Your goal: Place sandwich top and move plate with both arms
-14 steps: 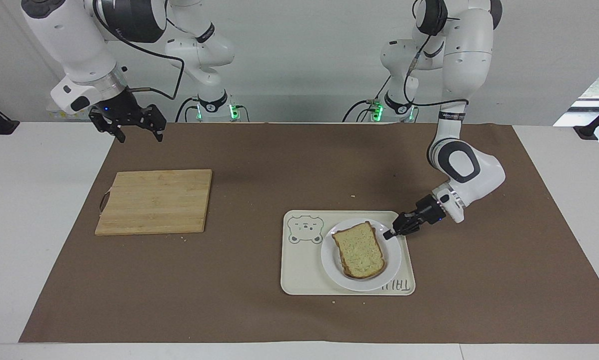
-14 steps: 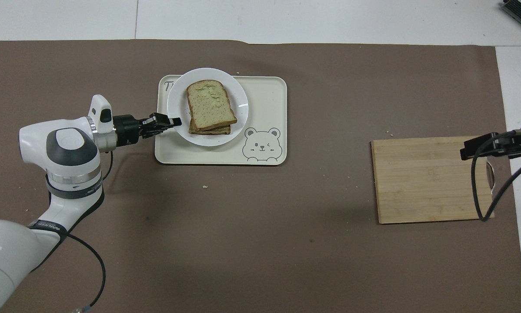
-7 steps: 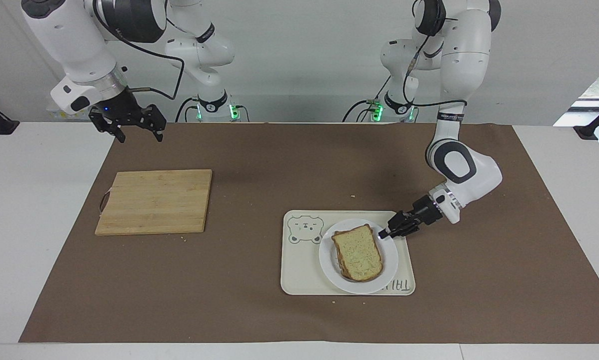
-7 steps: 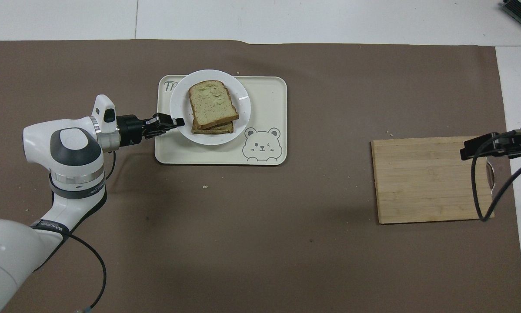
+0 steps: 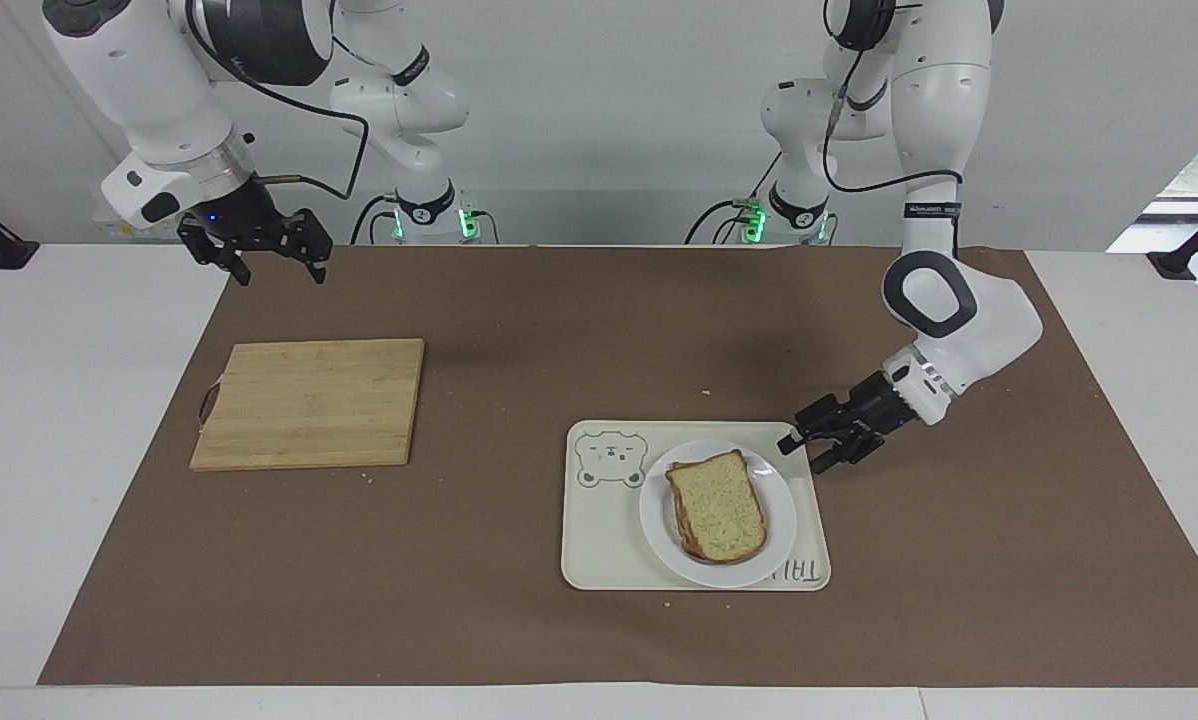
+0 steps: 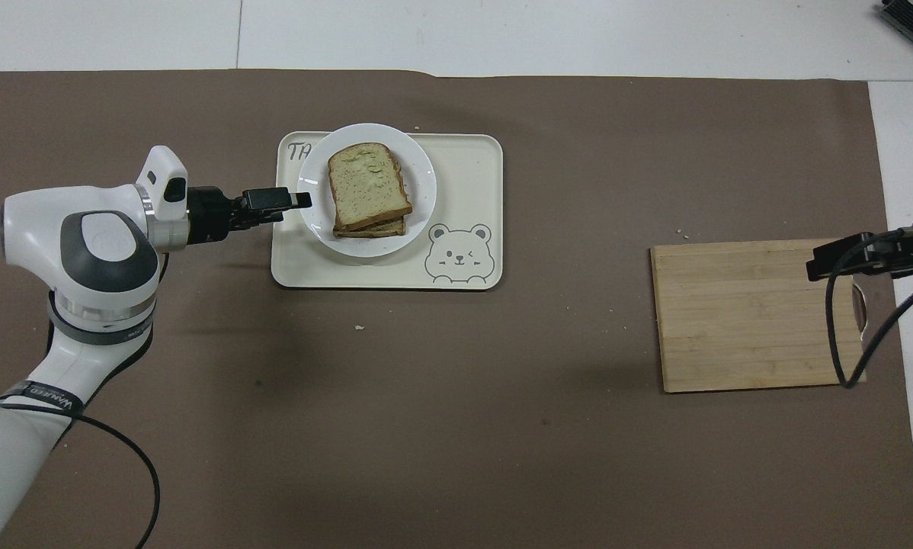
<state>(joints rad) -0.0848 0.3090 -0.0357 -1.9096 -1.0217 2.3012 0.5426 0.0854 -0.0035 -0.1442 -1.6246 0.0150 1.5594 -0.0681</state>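
A desk [image 5: 79, 420] covered by one brown mat [image 5: 519, 620] is shown, with two white robot arms mounted along one edge. The cream tray [image 5: 599, 545], printed with a bear drawing, serves here as the landmark.

One round white plate [image 5: 781, 510] is seen resting on the tray, at the tray's end toward the left arm, its rim slightly overhanging the tray's edge farthest from the robots. On the plate one sandwich top [image 5: 717, 505] is laid, a pale slice with a brown crust, stacked on at least one more slice whose edge shows beneath it in the overhead view.

The left pincer [image 5: 812, 449] is held low at the tray's corner nearest the left arm's base, just beside the plate's rim and apart from it. Its two fingers are spread, with nothing between them.

One wooden cutting board [image 5: 311, 402] lies well apart from the tray, toward the right arm's end of the desk, and nothing is on it.

The right arm waits with its right pincer [image 5: 273, 270] raised in the air over the board. Its fingers are spread wide and nothing is held.

A few crumbs [image 5: 704, 392] are scattered on the mat near the tray.
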